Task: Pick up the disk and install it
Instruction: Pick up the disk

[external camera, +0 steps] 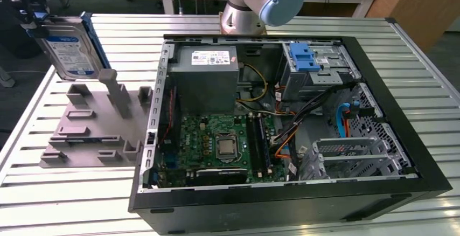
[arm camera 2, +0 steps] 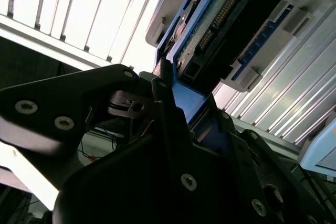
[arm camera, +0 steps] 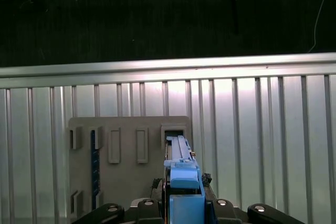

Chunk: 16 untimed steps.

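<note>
The disk (external camera: 68, 50), a silver drive with a white-and-blue label in a blue carrier, hangs upright at the exterior view's left, over the far end of a gray fixture plate (external camera: 93, 123). My gripper (external camera: 34, 21) is shut on the disk's upper edge. In the first wrist view the disk (arm camera: 182, 174) is seen edge-on between the fingers (arm camera: 157, 203), above an open slot of the fixture (arm camera: 126, 150). The second wrist view shows the disk's circuit-board side (arm camera 2: 210, 19) clamped in the gripper (arm camera 2: 173, 98).
An open computer case (external camera: 154, 139) lies flat on the slatted metal table (external camera: 72, 203). Inside it are a gray power supply (external camera: 204, 80), a motherboard (external camera: 215, 144), cables and a metal drive cage with a blue latch bracket (external camera: 305, 58). The arm's base (external camera: 259, 4) stands behind the case.
</note>
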### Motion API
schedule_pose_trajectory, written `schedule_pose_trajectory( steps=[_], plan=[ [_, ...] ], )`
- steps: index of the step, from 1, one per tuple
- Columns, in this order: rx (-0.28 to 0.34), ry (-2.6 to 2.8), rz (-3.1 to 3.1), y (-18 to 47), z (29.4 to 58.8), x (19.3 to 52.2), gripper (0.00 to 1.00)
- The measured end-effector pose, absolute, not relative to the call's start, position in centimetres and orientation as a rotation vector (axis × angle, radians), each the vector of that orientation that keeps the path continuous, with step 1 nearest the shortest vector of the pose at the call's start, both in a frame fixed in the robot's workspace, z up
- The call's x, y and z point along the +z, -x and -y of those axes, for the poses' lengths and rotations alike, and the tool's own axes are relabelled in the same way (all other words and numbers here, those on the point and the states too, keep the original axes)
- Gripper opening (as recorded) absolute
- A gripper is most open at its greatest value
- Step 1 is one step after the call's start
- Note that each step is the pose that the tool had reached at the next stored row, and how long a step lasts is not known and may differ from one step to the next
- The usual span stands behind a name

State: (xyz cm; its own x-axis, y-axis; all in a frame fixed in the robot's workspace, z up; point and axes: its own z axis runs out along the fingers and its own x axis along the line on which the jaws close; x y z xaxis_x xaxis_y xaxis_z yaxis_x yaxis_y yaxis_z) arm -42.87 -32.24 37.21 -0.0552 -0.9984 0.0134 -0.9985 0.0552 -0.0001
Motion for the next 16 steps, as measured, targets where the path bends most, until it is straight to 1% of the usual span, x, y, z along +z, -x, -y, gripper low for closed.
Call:
schedule_pose_trajectory(
  steps=[16],
  plan=[
    [0.014, -2.153, 2.275, 42.87, 32.23, 37.8, 0.36]
  ],
)
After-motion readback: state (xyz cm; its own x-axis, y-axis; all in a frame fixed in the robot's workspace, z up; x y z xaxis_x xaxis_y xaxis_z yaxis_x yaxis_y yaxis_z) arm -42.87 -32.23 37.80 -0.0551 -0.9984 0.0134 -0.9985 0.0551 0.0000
